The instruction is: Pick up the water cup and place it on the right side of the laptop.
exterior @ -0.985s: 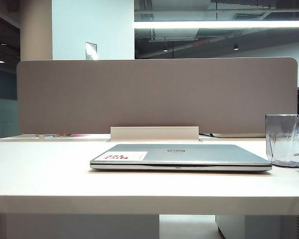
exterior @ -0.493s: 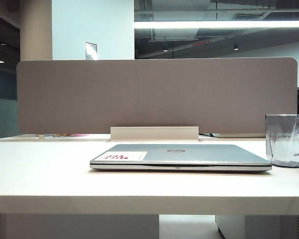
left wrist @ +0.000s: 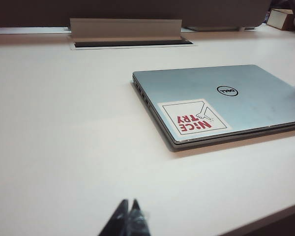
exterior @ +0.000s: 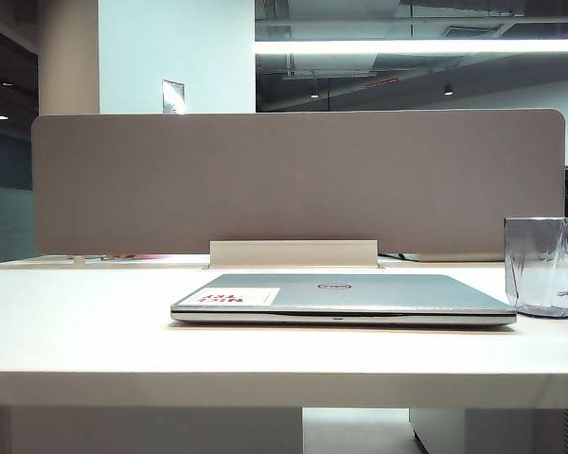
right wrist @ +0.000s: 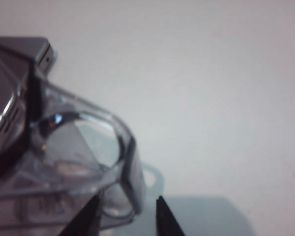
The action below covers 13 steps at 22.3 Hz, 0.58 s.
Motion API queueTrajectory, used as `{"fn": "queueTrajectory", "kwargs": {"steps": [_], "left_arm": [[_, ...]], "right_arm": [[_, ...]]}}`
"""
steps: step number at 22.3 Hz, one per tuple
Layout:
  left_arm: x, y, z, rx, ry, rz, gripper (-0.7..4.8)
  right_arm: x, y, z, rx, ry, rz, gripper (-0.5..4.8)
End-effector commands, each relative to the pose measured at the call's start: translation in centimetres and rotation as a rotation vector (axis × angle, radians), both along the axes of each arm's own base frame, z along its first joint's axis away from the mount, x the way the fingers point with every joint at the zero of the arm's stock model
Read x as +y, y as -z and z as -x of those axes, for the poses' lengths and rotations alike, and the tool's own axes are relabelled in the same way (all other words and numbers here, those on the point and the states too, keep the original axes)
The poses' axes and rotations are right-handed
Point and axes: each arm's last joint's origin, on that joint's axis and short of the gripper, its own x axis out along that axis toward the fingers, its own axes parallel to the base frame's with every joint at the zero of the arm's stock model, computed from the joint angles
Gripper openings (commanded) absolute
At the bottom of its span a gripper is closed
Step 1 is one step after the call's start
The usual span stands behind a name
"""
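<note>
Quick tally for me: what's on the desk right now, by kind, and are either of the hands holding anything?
Laptop, closed: 1
Water cup, upright to the laptop's right: 1
Robot hands: 2. The right hand is open by the cup and holds nothing; the left hand hangs over bare desk, shut and empty.
Total: 4

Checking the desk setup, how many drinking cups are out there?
1: a see-through smoky grey-blue faceted plastic tumbler stands upright on the white table, just right of the closed silver-grey laptop. None elsewhere in view.
</note>
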Motion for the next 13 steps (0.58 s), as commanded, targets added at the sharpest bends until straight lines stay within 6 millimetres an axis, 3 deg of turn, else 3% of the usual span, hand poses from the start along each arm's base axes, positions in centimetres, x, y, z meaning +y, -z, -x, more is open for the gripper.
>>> {"fn": "queueTrajectory", "kwargs": {"steps": [1, 3, 5, 6, 8, 13], "left_arm": [[0.0, 0.0, 0.0, 0.01, 0.007, -0.001, -0.04], [0.0, 0.0, 0.0, 0.01, 0.007, -0.001, -0.04], [0.0, 0.0, 0.0, 0.01, 0.007, -0.001, -0.04], [0.0, 0.0, 0.0, 0.01, 0.008, 0.0, -0.04], [0.0, 0.0, 0.0, 0.01, 0.009, 0.0, -0.04], [0.0, 0.0, 0.0, 0.01, 0.009, 0.0, -0.04]], "right_arm": [[0.1, -0.3, 0.4, 0.039, -0.008, 0.007, 1.62], [0.2, -0.4, 0.8, 0.074, -0.011, 0.003, 1.6], [0.2, -0.5, 1.1, 0.097, -0.011, -0.003, 1.27], [0.3, -0.6, 1.1, 0.095, -0.011, -0.003, 1.03], [0.3, -0.9, 1.2, 0.083, -0.012, 0.0, 0.01], [0.2, -1.4, 0.9, 0.031, -0.011, 0.012, -0.09]]}}
